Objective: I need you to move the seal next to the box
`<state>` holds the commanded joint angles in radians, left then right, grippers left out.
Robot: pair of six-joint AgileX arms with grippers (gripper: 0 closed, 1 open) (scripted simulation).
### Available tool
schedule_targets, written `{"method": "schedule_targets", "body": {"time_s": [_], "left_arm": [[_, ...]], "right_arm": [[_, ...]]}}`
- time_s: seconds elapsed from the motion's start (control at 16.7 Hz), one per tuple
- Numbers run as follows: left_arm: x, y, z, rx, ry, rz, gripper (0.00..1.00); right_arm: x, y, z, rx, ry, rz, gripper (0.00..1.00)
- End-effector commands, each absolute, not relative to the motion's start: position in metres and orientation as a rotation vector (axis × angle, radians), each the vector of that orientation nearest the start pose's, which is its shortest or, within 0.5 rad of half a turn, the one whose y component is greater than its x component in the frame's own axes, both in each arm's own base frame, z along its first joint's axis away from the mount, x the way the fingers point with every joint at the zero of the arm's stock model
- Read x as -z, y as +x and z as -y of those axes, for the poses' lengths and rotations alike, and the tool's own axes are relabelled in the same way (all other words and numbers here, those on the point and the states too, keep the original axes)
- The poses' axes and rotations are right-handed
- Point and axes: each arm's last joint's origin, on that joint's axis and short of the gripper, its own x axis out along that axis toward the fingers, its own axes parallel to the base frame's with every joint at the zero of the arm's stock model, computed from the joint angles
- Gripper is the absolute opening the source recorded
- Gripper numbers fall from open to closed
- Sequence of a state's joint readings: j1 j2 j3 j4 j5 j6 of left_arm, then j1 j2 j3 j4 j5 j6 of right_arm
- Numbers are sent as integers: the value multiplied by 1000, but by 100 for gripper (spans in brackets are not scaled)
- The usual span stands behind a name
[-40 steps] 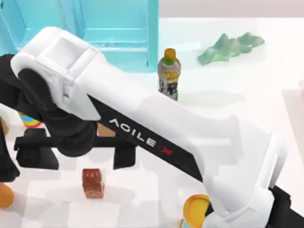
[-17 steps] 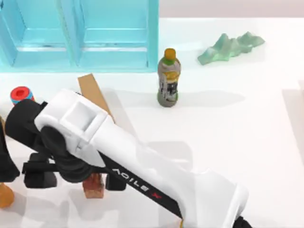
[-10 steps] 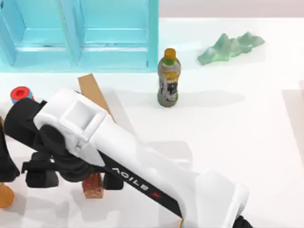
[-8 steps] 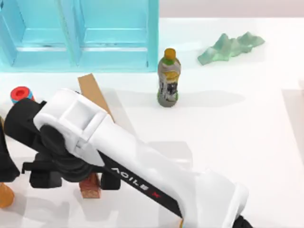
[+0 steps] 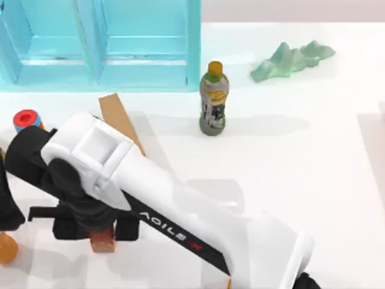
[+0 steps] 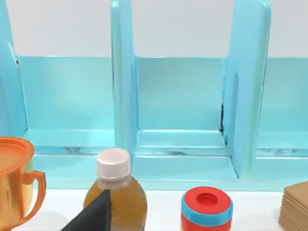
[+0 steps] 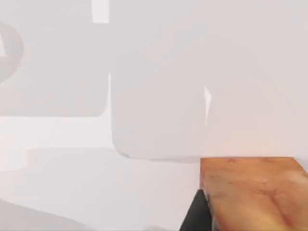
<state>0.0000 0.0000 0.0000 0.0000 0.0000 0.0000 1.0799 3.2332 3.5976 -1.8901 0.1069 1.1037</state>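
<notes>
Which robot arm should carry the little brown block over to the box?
The right arm, I think. Its end effector already sits over the seal, one finger against it in the right wrist view. The left arm waits at the table's left edge. The box lies just beyond.

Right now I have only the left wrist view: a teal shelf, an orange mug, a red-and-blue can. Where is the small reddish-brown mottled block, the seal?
Observer: In the top view, the small glossy reddish-brown seal sits on the white table near the lower left, well short of the teal shelf.
Operator: Is an arm on it?
Observer: Yes. The right gripper is down over it, and the white right arm reaches in diagonally from the lower right.
Operator: And the box?
Observer: The long tan box lies flat farther back toward the shelf, apart from the seal and partly covered by that arm.
</notes>
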Motion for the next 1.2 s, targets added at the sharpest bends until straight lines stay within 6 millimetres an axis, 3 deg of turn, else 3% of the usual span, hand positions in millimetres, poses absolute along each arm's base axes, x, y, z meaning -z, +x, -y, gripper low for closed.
{"method": "schedule_targets", "body": {"time_s": [0.48,0.54,0.66,1.02,1.2], "left_arm": [[-160,106,1,0,0,0,100],[-160,106,1,0,0,0,100],[-160,106,1,0,0,0,100],[-160,106,1,0,0,0,100],[-160,106,1,0,0,0,100]], "right_arm": [[-121,232,-444,8,7,-1471,0],[-131,230,-454,-59,61,-1444,0],[-136,229,-455,-64,59,-1443,0],[-177,230,-455,-59,59,-1444,0],[-181,230,-454,-59,61,-1444,0]]}}
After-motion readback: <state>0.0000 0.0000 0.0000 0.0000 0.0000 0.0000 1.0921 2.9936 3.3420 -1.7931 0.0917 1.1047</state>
